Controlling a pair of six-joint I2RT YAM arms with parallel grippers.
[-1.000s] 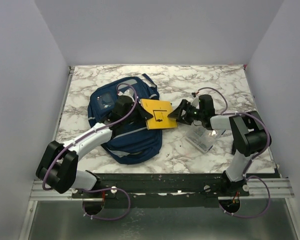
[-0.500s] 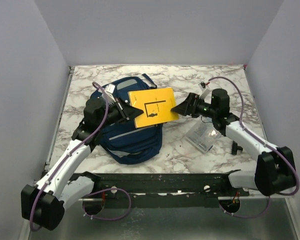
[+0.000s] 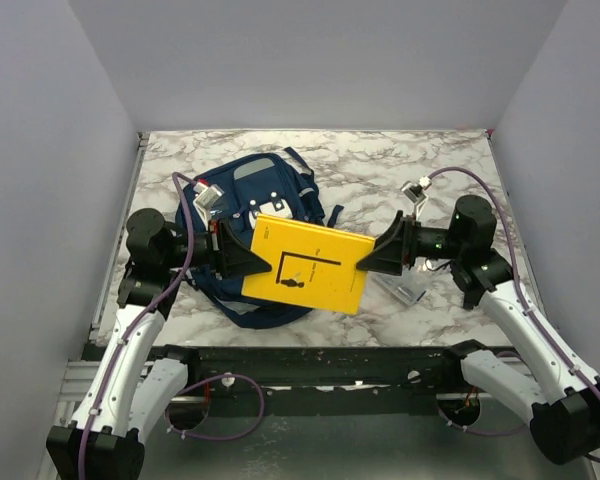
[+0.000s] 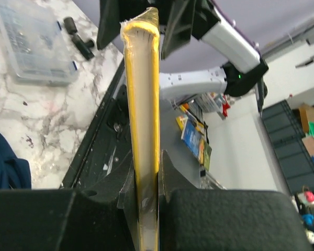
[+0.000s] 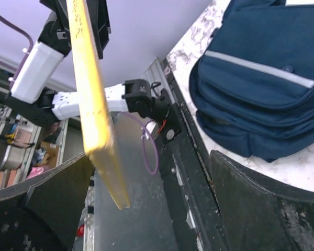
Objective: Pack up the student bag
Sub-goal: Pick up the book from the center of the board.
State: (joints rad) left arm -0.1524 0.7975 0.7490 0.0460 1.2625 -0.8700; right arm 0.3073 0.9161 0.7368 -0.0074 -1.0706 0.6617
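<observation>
Both arms have swung back toward the near edge, bringing the book (image 3: 310,265) forward off the backpack (image 3: 265,190). On the left, my left gripper (image 3: 223,250) is clamped tight on the book's left edge, the only hold. Over on the right, my right gripper (image 3: 380,255) has its jaws spread wide beside the book's right edge, gripping nothing. Risk, I reckon: on a one-edge pinch the book could droop or twist out and drop near the clear case (image 3: 408,291). The backpack lies flat on the table (image 3: 430,170), left of centre: navy, grey stripe, white buckles, no open mouth visible.
</observation>
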